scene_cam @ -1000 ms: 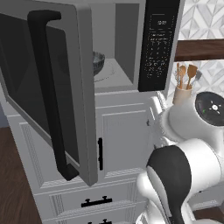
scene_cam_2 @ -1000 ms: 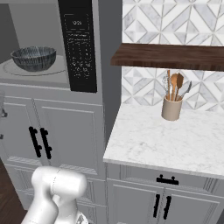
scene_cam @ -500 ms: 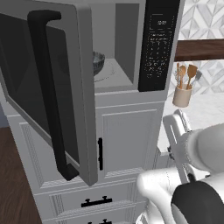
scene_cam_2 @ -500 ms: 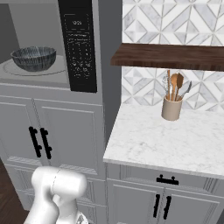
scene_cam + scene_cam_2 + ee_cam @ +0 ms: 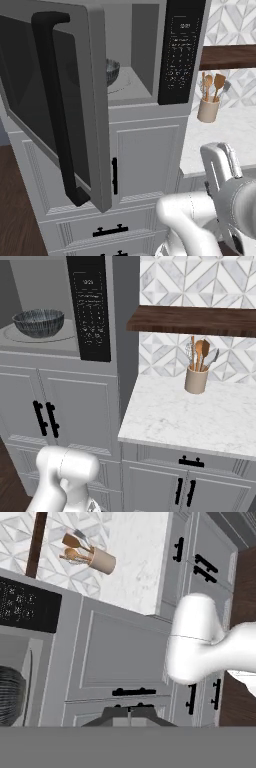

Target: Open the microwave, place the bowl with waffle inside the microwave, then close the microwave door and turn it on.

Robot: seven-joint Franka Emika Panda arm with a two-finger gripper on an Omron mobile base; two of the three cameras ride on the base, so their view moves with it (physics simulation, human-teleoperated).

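The microwave (image 5: 141, 106) stands open, its door (image 5: 97, 100) swung out to the left with the black bar handle (image 5: 54, 105) facing me. The dark speckled bowl (image 5: 38, 322) sits on the turntable inside; it also shows as the bowl (image 5: 111, 71) behind the door's edge and the bowl (image 5: 9, 696) at the left of the hand view. The waffle is hidden. My gripper (image 5: 129, 712) is shut with nothing between its tips, out in front of the lower cabinets, away from the bowl. The black keypad panel (image 5: 90, 311) is right of the cavity.
A beige crock with wooden spoons (image 5: 196, 378) stands on the marble counter (image 5: 200, 416) to the right, under a dark wooden shelf (image 5: 195, 318). Grey cabinet doors with black handles (image 5: 45, 418) are below the microwave. My white arm (image 5: 200, 215) fills the lower right.
In the left base view the arm's links have swung lower and further right. The bowl and the microwave door have stayed put.
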